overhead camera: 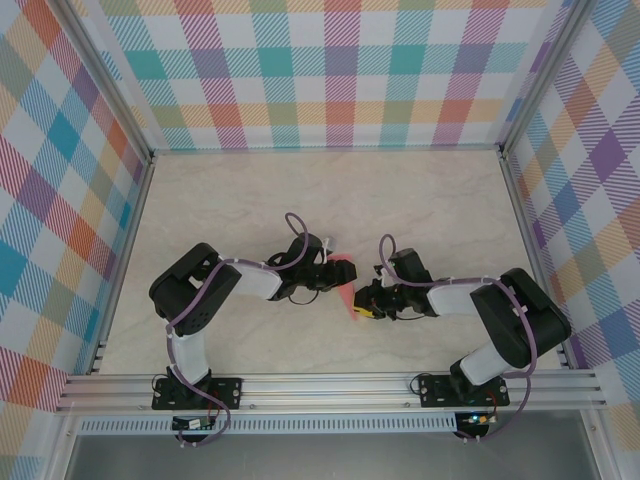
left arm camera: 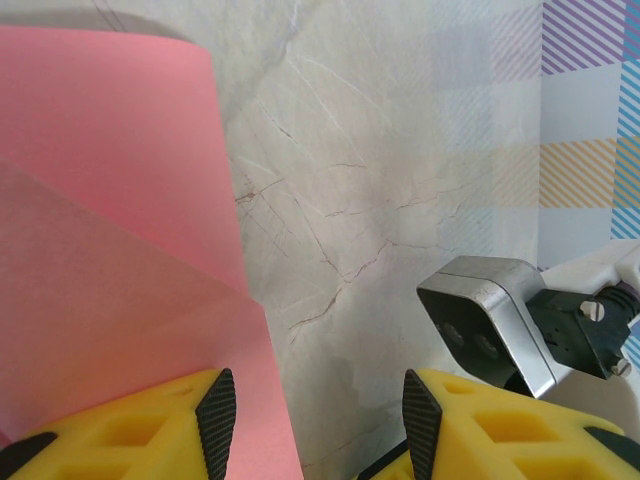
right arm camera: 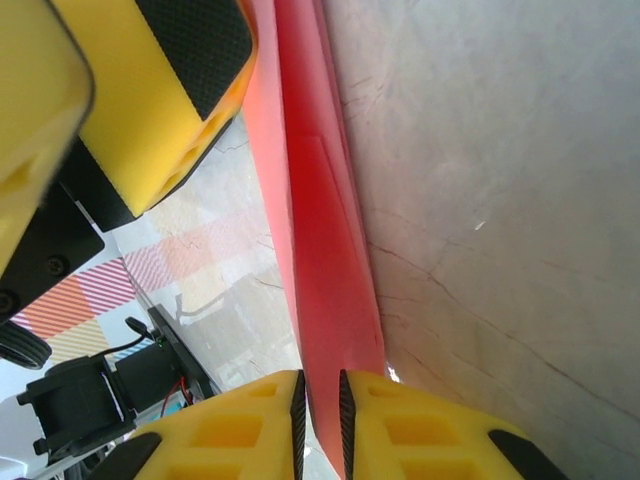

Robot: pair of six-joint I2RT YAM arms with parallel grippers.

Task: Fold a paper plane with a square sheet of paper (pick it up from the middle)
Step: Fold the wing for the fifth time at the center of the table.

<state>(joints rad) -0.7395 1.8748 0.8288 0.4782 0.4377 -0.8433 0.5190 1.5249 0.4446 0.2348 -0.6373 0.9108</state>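
Observation:
The square sheet of paper (overhead camera: 343,284) is salmon-pink and folded, and it sits between the two grippers at mid-table. In the right wrist view it runs as a narrow creased strip (right arm camera: 322,250) from my jaws upward, standing on edge. My right gripper (right arm camera: 321,412) is slightly open around its near end. In the left wrist view the paper (left arm camera: 110,250) spreads in layered flaps on the left. My left gripper (left arm camera: 318,425) is open, and the paper's edge lies just inside its left finger (left arm camera: 215,420). I cannot tell whether the folds form the paper plane.
The marble tabletop (overhead camera: 230,200) is walled by checked panels (overhead camera: 330,70) at the back and sides. An aluminium rail (overhead camera: 330,388) runs along the near edge. The right arm's wrist camera (left arm camera: 490,320) is close to my left gripper. A left finger (right arm camera: 150,100) is near the strip.

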